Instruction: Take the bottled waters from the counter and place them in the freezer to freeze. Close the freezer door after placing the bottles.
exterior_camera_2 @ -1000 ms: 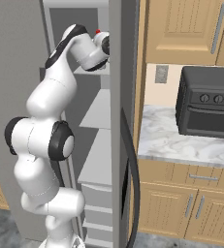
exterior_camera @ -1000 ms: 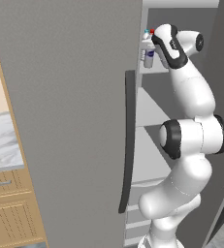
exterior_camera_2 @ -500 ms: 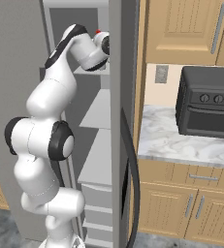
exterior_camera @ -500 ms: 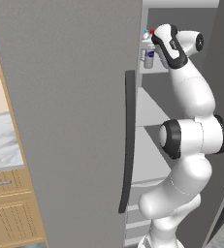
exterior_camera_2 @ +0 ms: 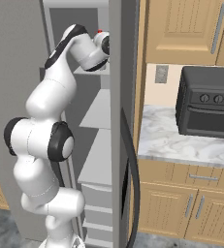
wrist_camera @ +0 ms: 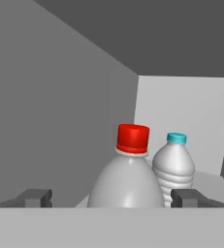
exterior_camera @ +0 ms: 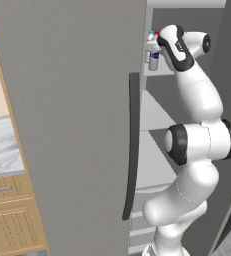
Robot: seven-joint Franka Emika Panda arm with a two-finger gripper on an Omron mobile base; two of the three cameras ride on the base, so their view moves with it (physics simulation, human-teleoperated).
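Note:
Both bottled waters stand upright on the top shelf of the freezer (exterior_camera: 157, 107). The red-capped bottle (wrist_camera: 127, 179) is nearest in the hand view, with the teal-capped bottle (wrist_camera: 174, 167) just behind it to the right. My gripper (wrist_camera: 111, 197) is open, its fingertips (wrist_camera: 36, 197) standing apart on either side of the red-capped bottle. From the left base view the bottles (exterior_camera: 152, 55) show beside the hand at the shelf's front. The freezer door (exterior_camera: 77, 125) stands wide open, its dark bar handle (exterior_camera: 132, 150) facing me.
The marble counter (exterior_camera_2: 171, 140) with a black toaster oven (exterior_camera_2: 208, 101) lies right of the fridge, above wooden cabinets (exterior_camera_2: 181, 208). Another stretch of counter (exterior_camera: 2, 150) shows left of the open door. Lower freezer shelves (exterior_camera_2: 101, 160) sit beneath my arm.
My gripper has opened and let go of the red-capped bottle, which now stands on the shelf. The arm has hardly moved.

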